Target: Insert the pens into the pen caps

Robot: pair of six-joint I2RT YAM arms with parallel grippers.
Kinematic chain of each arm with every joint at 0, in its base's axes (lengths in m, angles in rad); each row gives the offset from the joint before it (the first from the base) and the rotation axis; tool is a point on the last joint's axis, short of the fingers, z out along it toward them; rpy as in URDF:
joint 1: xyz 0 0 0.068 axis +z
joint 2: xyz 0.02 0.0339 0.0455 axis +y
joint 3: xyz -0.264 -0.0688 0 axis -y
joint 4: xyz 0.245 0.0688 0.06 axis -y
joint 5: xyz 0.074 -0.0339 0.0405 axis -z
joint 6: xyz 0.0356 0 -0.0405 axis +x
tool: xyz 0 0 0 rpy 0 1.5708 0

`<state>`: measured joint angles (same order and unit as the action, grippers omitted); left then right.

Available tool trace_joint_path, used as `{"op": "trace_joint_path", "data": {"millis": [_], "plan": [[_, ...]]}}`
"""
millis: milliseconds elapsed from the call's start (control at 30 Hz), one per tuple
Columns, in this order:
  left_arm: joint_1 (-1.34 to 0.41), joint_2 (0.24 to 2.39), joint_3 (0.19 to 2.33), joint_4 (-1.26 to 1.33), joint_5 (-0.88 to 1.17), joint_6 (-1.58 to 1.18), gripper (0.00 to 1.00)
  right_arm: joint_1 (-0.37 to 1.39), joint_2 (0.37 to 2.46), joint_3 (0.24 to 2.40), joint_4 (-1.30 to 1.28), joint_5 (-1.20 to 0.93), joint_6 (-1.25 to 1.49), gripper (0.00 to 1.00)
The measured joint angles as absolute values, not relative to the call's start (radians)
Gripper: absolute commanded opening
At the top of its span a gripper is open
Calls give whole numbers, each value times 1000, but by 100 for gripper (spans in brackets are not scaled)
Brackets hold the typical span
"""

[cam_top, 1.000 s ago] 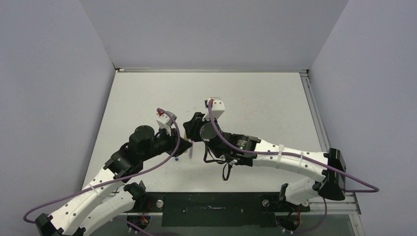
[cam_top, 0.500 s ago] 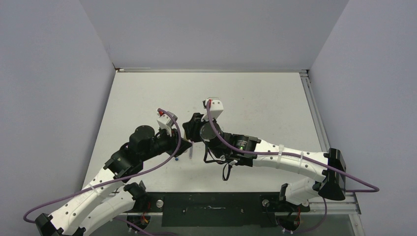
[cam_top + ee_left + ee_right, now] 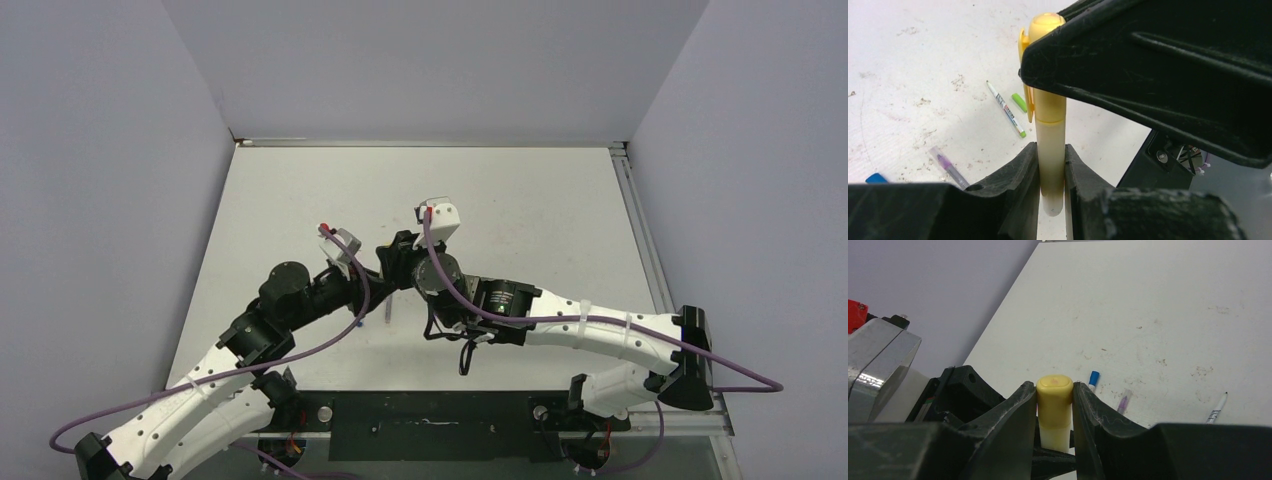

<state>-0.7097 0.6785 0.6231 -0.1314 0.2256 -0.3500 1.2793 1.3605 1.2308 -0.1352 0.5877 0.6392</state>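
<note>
The yellow marker (image 3: 1050, 150) stands upright between my two grippers, above the table. My left gripper (image 3: 1050, 167) is shut on its pale lower barrel. The yellow pen cap (image 3: 1054, 392) sits on the marker's top end, and my right gripper (image 3: 1054, 397) is shut on it. In the top view the left gripper (image 3: 368, 283) and right gripper (image 3: 392, 262) meet tip to tip. On the table lie a thin white pen with a green tip (image 3: 1007, 109), a green cap (image 3: 1019, 102) beside it, a purple pen (image 3: 948, 167) and a blue piece (image 3: 875, 177).
The right wrist view shows the blue-ended piece (image 3: 1093, 378), the purple pen (image 3: 1123, 401) and the thin white pen (image 3: 1217, 407) on the scuffed white table (image 3: 520, 200). Grey walls close in the left, back and right. A black rail (image 3: 430, 425) runs along the near edge.
Both arms have shifted slightly. The right arm's elbow has swung out to the right and the joined grippers sit a touch farther back. Both grips are unchanged.
</note>
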Motion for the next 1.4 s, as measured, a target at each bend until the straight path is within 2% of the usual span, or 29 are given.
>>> {"op": "trace_joint_path", "data": {"millis": [233, 467, 567, 1000, 1400], "plan": [[-712, 675, 599, -36, 255, -324, 0, 1304, 1334, 1231, -120, 622, 578, 29], [-709, 675, 580, 65, 243, -309, 0, 1345, 1322, 1231, -125, 621, 557, 47], [-703, 672, 577, 95, 229, -304, 0, 1373, 1311, 1233, -129, 622, 556, 50], [-702, 646, 577, 176, 233, -304, 0, 1416, 1184, 1233, -274, 587, 545, 55], [-702, 609, 577, 142, 418, -305, 0, 1415, 1069, 1280, -452, 506, 437, 58]]}}
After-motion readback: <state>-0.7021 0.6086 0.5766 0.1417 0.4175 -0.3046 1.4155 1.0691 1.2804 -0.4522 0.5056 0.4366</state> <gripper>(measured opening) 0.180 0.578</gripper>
